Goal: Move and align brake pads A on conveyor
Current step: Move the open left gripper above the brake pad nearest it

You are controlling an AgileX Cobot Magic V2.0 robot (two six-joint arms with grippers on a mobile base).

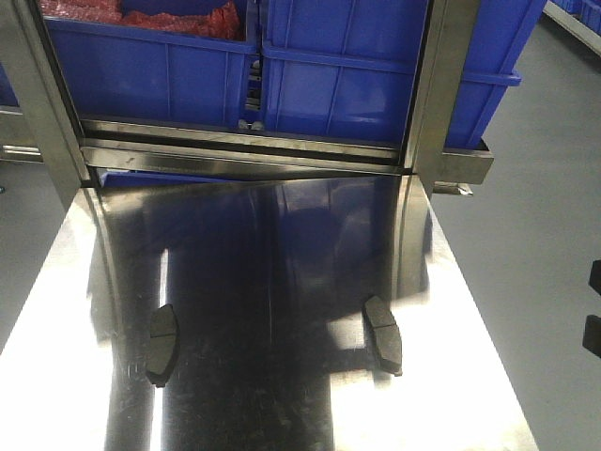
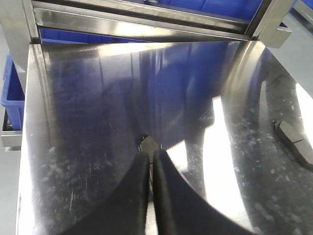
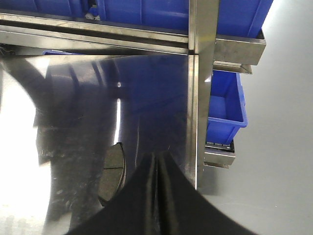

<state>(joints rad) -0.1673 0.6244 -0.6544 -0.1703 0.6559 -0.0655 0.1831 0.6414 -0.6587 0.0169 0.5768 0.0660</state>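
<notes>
The left end effector (image 2: 150,155) fills the bottom of its wrist view as two black fingers pressed together with only a thin seam between them, and they hide the counter (image 2: 88,122) beneath. Just past their tips a small pale-edged scrap (image 2: 148,143) peeks out, too little of it showing to say what it is. The right end effector (image 3: 157,159) is likewise closed, finger against finger, gripping nothing, its base cut off by the lower edge. In the front view one brake pad (image 1: 162,345) lies flat on the shiny steel counter at lower left and a second brake pad (image 1: 383,335) at lower right, well apart. Each is a dark curved oblong, and the second shows a groove across its middle. That second brake pad (image 2: 293,142) is clipped by the right edge of the left wrist view, and in the right wrist view (image 3: 111,171) its lower end slips behind the fingers. Blue bins (image 1: 347,75) along the top are cut off, and one holds a blurred red heap (image 1: 160,14).
</notes>
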